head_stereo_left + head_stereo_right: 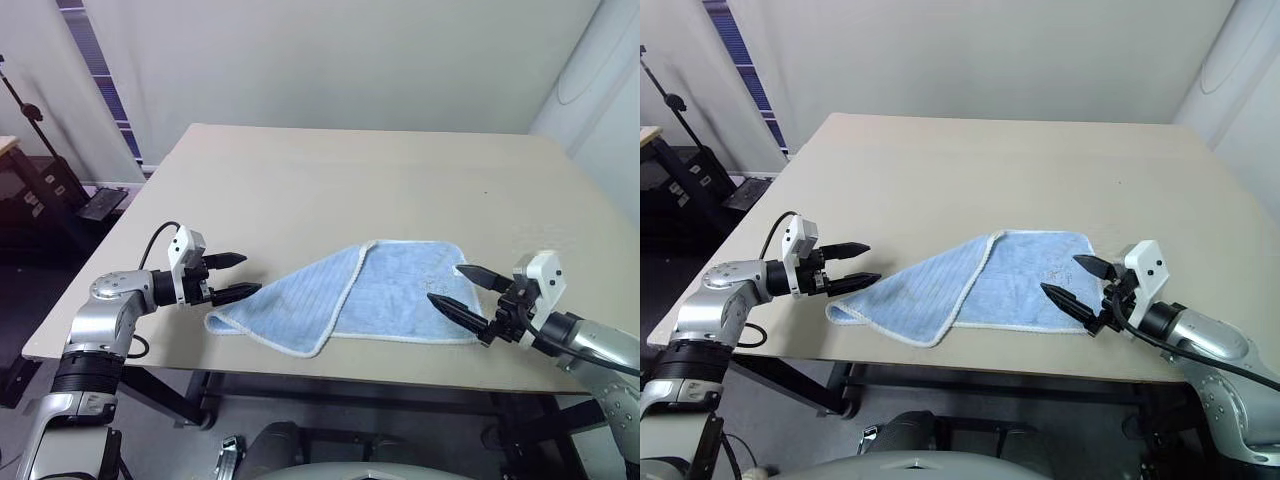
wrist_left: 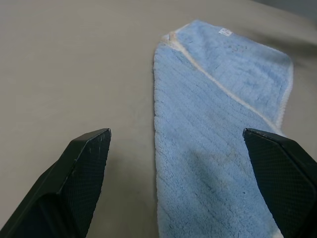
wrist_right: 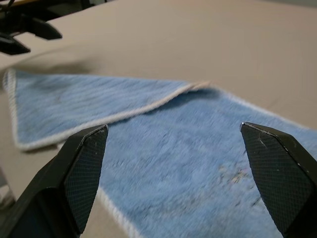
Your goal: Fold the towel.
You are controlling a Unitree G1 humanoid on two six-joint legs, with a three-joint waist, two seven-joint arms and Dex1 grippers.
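Note:
The light-blue towel [image 1: 360, 295] with a whitish hem lies near the front edge of the beige table [image 1: 380, 170]. Its left part is folded over diagonally, forming a ribbed flap [image 1: 290, 305]. My left gripper [image 1: 243, 276] hovers just left of the towel's left corner, open and empty, pointing right. At the towel's right edge my right gripper [image 1: 455, 288] is open too, pointing left, its fingers above the cloth with nothing between them. The left wrist view has the folded flap [image 2: 208, 148] ahead between the fingers. The right wrist view looks across the towel [image 3: 163, 144] toward the left gripper [image 3: 29, 32].
The table's front edge [image 1: 330, 375] runs just below the towel. To the far left stand a black stand and dark equipment [image 1: 60, 190] on the floor. A white wall lies behind the table.

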